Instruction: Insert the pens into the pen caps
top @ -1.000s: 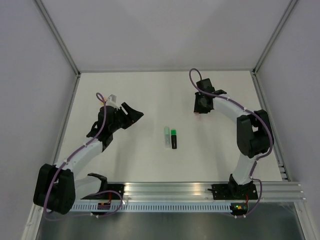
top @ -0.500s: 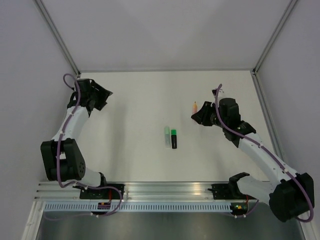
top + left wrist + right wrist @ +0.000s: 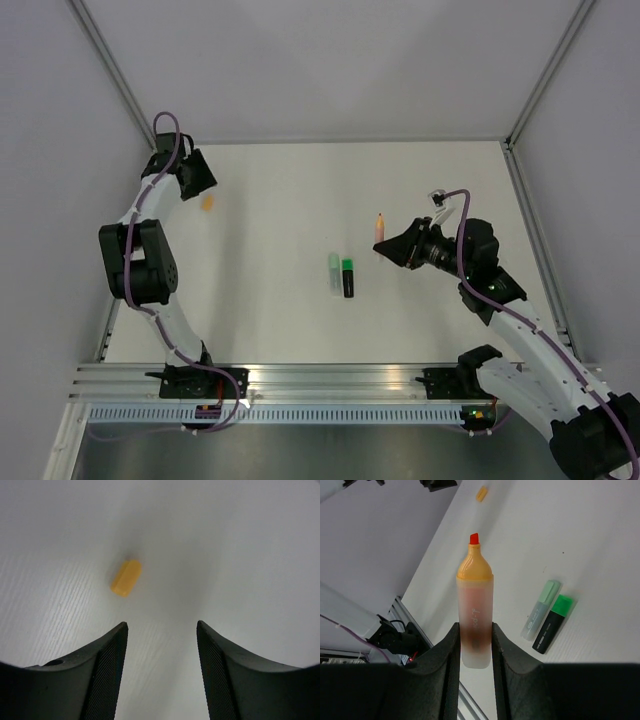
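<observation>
The left end effector (image 3: pixel 162 625) is over the desk's (image 3: pixel 280 190) far left corner, jaws apart with nothing between them. The orange cap (image 3: pixel 126 578) lies just ahead of its fingertips, a little left of the gap. At mid-desk the mint pen (image 3: pixel 334 272) and black pen (image 3: pixel 348 277) lie side by side. The right end effector (image 3: pixel 475 645) grips the orange pen (image 3: pixel 475 605) by its rear, well apart from the cap.
</observation>
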